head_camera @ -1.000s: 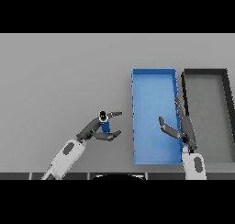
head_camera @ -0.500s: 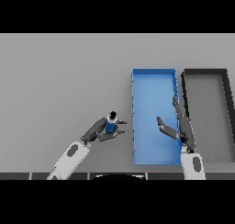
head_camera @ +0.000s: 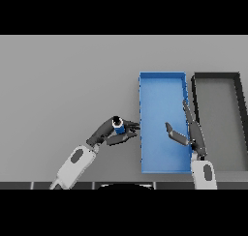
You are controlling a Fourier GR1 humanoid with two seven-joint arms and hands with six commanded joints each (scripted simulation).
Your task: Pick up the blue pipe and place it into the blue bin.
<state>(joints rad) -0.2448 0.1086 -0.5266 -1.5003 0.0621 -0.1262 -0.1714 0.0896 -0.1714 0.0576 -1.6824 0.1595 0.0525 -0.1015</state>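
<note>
My left hand [head_camera: 112,132] is at about 7 o'clock of the view, and its fingers and thumb are curled around the blue pipe [head_camera: 118,127]. The pipe stands nearly upright in my hold, with its dark open end to the top, and it is just beside the left wall of the blue bin [head_camera: 162,87], not yet inside it. The bin is a long blue tray that lies on the table [head_camera: 63,75] at about 3 o'clock from the pipe. My right hand [head_camera: 189,131] is over the right part of the blue bin, at about 4 o'clock of the view, with fingers straight and thumb spread, holding nothing. To the right of the blue bin, almost touching it, lies a dark bin [head_camera: 218,114] of the same shape. The table is plain grey and flat.
</note>
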